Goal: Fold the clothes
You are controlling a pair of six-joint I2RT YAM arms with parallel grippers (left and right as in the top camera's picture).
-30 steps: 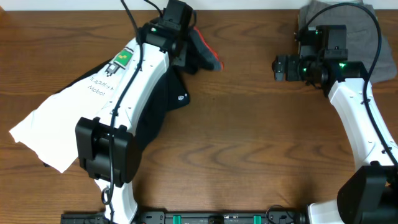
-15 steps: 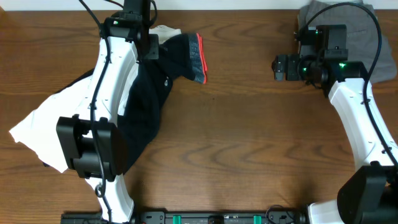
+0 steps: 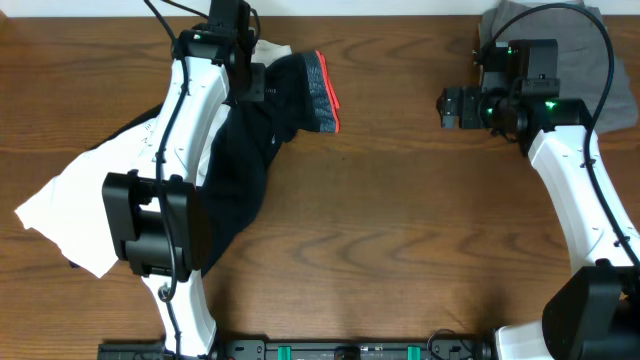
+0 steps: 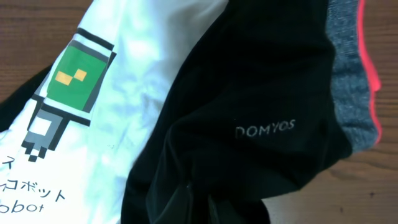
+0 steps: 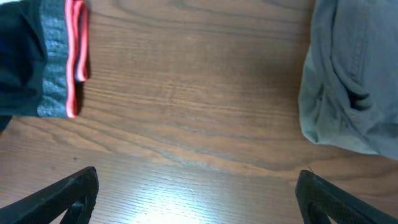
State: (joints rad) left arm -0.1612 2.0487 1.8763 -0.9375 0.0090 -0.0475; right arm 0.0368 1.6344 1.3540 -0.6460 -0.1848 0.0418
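Far right corner: crumpled grey-khaki fabric shorts (image 3: 585, 55) lie bunched on the brown wood-grain counter (image 3: 400, 220), folds and a seam showing, glare shining off the boards just beside them.

Trousers (image 3: 255, 150): black, small grey logo lettering. Waistband (image 3: 322, 95): heathered grey, coral-red edge stripe. T-shirt (image 3: 70, 205), left: white, green pixel-style print (image 4: 78, 78) with yellow squares, black lettering. Shorts (image 3: 590, 50), far right: grey-khaki. Table (image 3: 400, 230): brown wood grain.

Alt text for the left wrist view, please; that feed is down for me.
Black DOMYOS trousers fill the centre, bunched at the bottom edge in the shut left end effector. Their grey-and-coral waistband is right; a white green-printed T-shirt lies left.
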